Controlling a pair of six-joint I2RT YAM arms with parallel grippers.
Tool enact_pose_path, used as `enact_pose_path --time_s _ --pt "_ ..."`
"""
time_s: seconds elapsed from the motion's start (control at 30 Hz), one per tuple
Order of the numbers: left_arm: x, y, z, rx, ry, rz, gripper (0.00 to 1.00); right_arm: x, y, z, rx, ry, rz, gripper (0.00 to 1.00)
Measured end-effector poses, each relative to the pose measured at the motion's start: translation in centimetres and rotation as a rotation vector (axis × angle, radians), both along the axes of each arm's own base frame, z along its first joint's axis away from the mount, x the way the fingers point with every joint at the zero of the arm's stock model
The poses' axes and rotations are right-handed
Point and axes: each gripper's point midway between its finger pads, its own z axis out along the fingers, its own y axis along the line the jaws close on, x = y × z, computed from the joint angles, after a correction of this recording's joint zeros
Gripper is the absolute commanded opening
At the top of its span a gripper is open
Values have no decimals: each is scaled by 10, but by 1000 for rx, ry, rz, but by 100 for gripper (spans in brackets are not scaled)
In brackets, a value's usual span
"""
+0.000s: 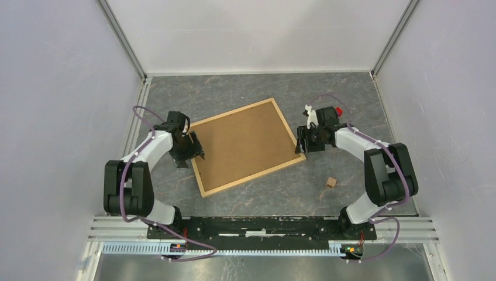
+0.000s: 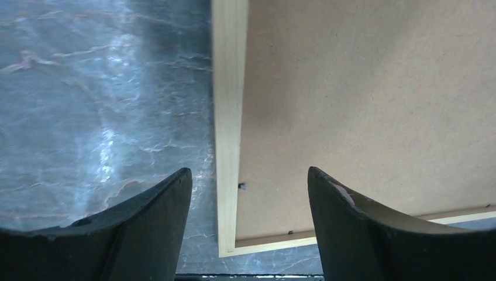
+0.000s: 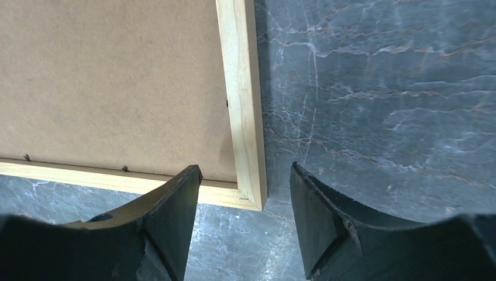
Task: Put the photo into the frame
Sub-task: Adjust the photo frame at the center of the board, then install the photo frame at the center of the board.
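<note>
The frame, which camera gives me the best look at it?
The top external view: it alone shows the whole frame, lying askew with its brown back panel up. The left wrist view catches only one corner of the frame and part of the panel; the right wrist view shows only another corner.

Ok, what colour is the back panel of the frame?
Plain brown back panel, bordered by pale wood strips; left wrist view shows it best.
</note>
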Motion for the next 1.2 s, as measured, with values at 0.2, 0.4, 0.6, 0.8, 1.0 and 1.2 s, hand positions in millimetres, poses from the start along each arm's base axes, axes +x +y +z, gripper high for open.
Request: enact_pose_path --time_s 0.2,0.4,0.6,0.8,1.0,1.2 --pt "-8 -14 -22 -64 100 -25 52 -14 5 -15 33 26 15 53" --pt "-12 -10 -33 -54 169 -70 32 -28 7 -17 45 -10 32 45" --pt "-5 -8 -32 -42 181 -124 22 -54 4 -15 31 -20 47 55" --pt "0 -5 -32 -8 182 -172 15 -53 -23 -5 -153 -2 17 57" --pt "0 -4 -32 2 182 -186 11 -8 -25 24 -193 -88 9 45" --pt "0 -4 -32 2 181 -191 5 -7 -10 10 -145 -33 76 38"
